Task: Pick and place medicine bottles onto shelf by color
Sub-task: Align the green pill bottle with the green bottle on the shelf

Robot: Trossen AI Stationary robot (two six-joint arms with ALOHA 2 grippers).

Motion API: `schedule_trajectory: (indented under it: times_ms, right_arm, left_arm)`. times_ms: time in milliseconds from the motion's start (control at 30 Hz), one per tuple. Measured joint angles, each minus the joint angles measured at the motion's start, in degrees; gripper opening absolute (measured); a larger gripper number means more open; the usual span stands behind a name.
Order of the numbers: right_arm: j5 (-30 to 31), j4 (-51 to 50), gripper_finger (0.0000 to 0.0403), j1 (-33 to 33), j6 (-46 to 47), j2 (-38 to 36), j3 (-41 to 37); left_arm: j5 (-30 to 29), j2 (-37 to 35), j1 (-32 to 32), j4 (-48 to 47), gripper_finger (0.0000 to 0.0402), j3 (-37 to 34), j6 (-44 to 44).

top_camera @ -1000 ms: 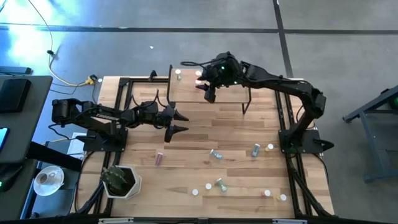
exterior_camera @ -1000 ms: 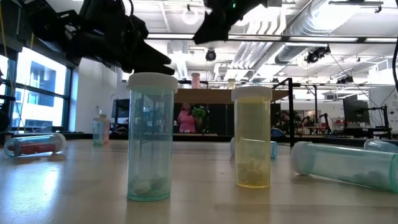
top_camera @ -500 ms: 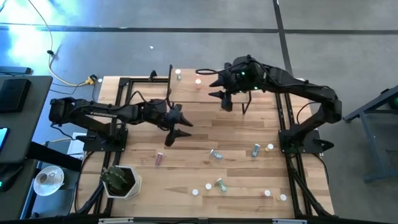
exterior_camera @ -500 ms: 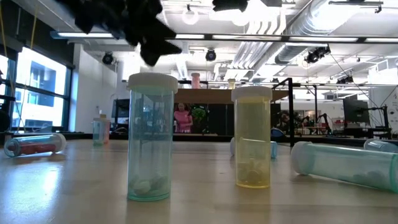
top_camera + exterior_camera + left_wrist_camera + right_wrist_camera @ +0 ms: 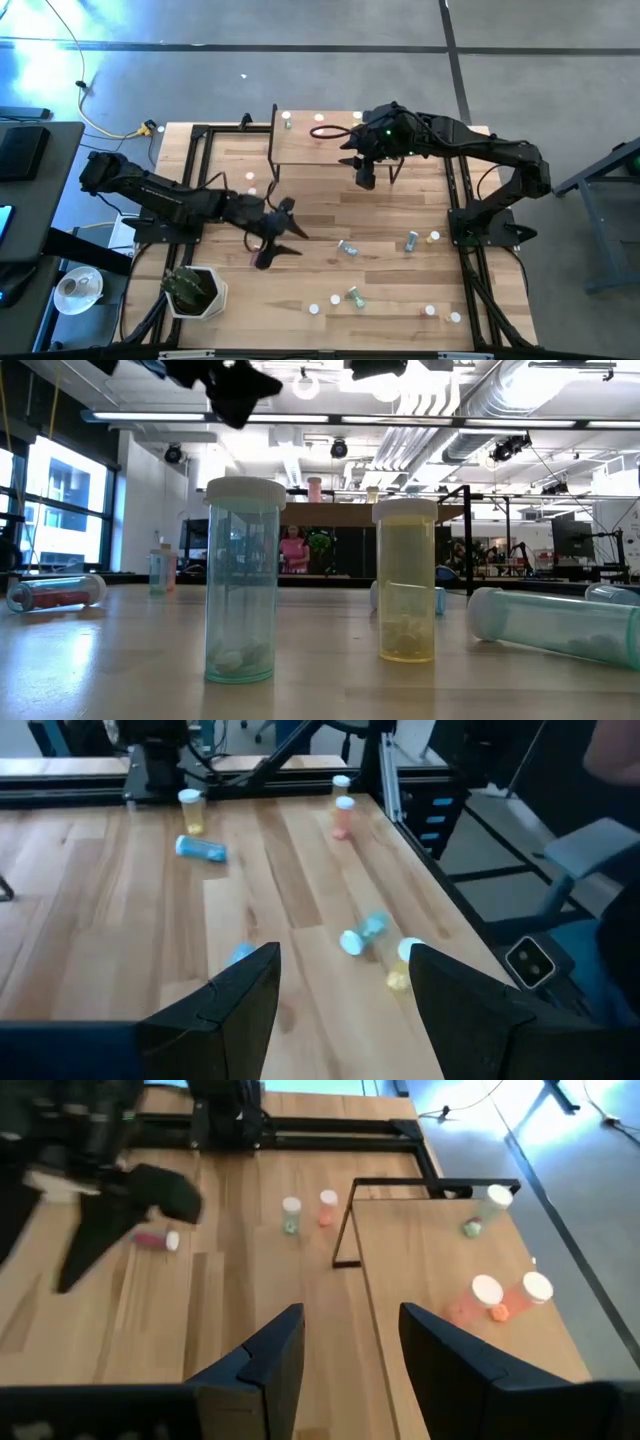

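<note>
A small raised light-wood shelf on thin black legs (image 5: 310, 143) stands at the table's far edge. A green-bodied bottle (image 5: 287, 122) and two pink, white-capped bottles (image 5: 321, 124) stand on it. The right gripper (image 5: 364, 172) hovers just beside the shelf's near right corner, fingers apart, holding nothing. The left gripper (image 5: 277, 232) hangs nearer the front than the shelf, spread wide and empty, above a fallen pink bottle (image 5: 157, 1239).

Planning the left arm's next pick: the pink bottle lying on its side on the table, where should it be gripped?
Probably at mid-body: come straight down on the pink bottle with the fingers closing across its length. It lies flat on the table, so its round sides face outward and it may roll.
</note>
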Motion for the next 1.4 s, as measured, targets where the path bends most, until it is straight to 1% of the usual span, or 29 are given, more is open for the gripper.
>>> schedule_trajectory:
  times_ms: [100,300,367,533,800,900,1033,1133,1233,1400]
  right_arm:
    - [0.1,0.8,0.0156,0.1,1.1,-0.1,0.0]
    - [0.0,1.0,0.0156,0.0,2.8,-0.1,0.0]
    - [0.0,1.1,0.0156,0.0,3.3,-0.1,0.0]
    - [0.0,1.1,0.0156,0.0,4.7,-0.1,0.0]
    - [-0.6,0.8,0.0156,0.0,8.9,-0.1,0.0]
    - [-0.8,0.5,0.0156,0.1,10.9,-0.1,0.0]
    - [-0.7,0.3,0.0156,0.7,12.7,-0.1,0.0]
    - [-0.8,0.2,0.0156,1.6,13.8,-0.1,0.0]
    - [-0.7,0.2,0.0156,2.8,14.6,-0.1,0.0]
    - [-0.7,0.2,0.0156,4.6,14.7,-0.1,0.0]
  left_arm:
    - [-4.3,0.2,-3.7,0.0,0.0214,0.0,-0.5]
    - [-10.8,4.3,-9.6,2.1,0.0214,0.1,-2.9]
    - [-11.8,6.3,-11.1,2.2,0.0214,0.0,-4.0]
    - [-12.3,11.1,-14.5,8.1,0.0213,0.1,-6.2]
    - [-17.8,18.1,-19.1,11.9,0.0213,0.0,-12.7]
    - [-19.4,20.0,-20.4,12.8,0.0213,0.0,-15.8]
    - [-19.8,21.6,-21.6,15.0,0.0213,0.0,-19.3]
    - [-19.1,22.1,-21.9,14.0,0.0213,2.0,-20.0]
    - [-16.9,22.1,-21.9,11.2,0.0213,6.0,-19.6]
    - [-17.8,22.5,-21.9,-3.9,0.0213,15.2,-19.2]
